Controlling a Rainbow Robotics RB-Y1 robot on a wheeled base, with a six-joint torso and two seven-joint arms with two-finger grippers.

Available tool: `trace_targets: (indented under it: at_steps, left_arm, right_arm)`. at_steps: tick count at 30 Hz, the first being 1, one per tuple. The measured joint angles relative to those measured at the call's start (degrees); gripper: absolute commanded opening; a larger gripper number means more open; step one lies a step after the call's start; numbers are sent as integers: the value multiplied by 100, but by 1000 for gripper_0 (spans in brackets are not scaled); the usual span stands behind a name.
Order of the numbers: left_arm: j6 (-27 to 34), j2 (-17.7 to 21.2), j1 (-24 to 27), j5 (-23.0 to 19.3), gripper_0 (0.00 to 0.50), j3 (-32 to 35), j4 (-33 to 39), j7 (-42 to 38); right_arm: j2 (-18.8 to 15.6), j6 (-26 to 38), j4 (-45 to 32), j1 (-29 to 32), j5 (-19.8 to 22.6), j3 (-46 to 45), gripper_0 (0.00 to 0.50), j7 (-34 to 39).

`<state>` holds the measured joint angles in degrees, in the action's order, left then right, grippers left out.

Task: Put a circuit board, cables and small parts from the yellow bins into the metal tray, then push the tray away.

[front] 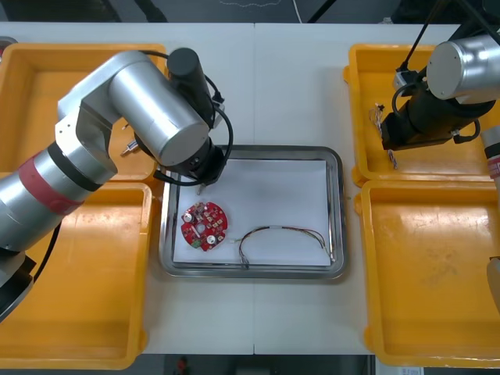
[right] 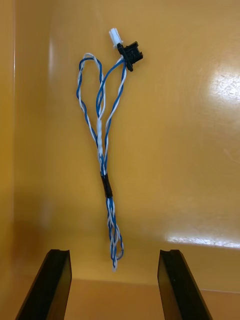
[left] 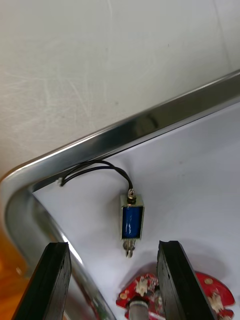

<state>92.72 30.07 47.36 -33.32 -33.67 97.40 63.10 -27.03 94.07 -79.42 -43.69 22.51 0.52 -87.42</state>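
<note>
Hanging wide open, the right gripper (right: pixel 114 252) has the blue and white cable (right: pixel 102 165) just ahead, between its fingers (right: pixel 50 280); the thin end could slip out. The left gripper (left: pixel 112 244), open too, hovers over a small metal part (left: pixel 132 222).

Metal tray (front: pixel 337 226) bench centre, white inside, red circuit board (front: pixel 204 226) flat at its 8 o'clock, thin cable (front: pixel 281 234) looped at 5, small metal part (left: pixel 132 222) at 10, blue-white twisted cable (right: pixel 105 165) flat in 2 o'clock yellow bin (front: pixel 371 78)
</note>
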Motion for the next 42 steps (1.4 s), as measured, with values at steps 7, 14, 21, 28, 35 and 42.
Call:
trace_targets:
  at_steps: [7,14,21,28,35,42]
  left_arm:
    - [611,1,0,-417,500,1006,312,8]
    - [833,116,0,-905,500,1778,313,412]
    - [879,344,0,-1389,500,2474,10,2652]
    - [859,734,0,-1520,500,2577,-302,3455]
    - [693,941,0,-1665,500,2740,-802,3766]
    - [362,944,0,-1733,500,3034,-1273,6232]
  right_arm:
    - [58,-339,334,-74,0,0,500,162]
    - [73,-769,683,-81,0,0,500,191]
    - [98,-1050,962,-86,-8,0,500,238]
    - [113,-1155,1095,-89,-2,0,500,403]
    - [118,-1277,1232,-165,42,0,279,405]
    - [119,-1199,1257,-177,94,0,0,423]
